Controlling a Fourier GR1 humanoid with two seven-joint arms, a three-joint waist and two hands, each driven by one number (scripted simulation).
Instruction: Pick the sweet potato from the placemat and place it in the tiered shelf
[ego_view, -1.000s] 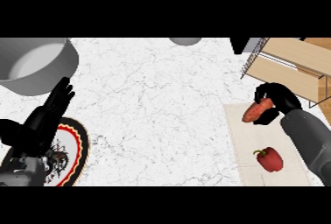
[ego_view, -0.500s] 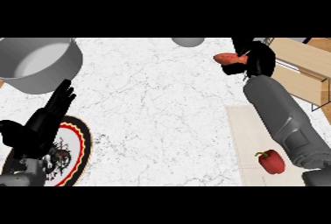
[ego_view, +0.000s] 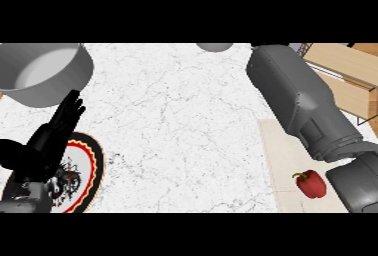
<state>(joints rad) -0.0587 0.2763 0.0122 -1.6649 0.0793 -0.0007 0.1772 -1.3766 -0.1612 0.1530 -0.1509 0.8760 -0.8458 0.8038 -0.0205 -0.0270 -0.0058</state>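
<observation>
The right forearm (ego_view: 303, 100) now stretches past the frame's top toward the tiered shelf (ego_view: 347, 75), its robot hand and sweet potato gone from sight; placement looks imminent. The left robot hand (ego_view: 55, 135) rests spread.

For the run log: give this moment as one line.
left hand open, resting over plate | right hand out of view | sweet potato unseen | red pepper on placemat

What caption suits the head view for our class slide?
Grey right forearm stretches toward the wooden tiered shelf; a red bell pepper lies on the beige placemat; left robot hand rests open.
</observation>
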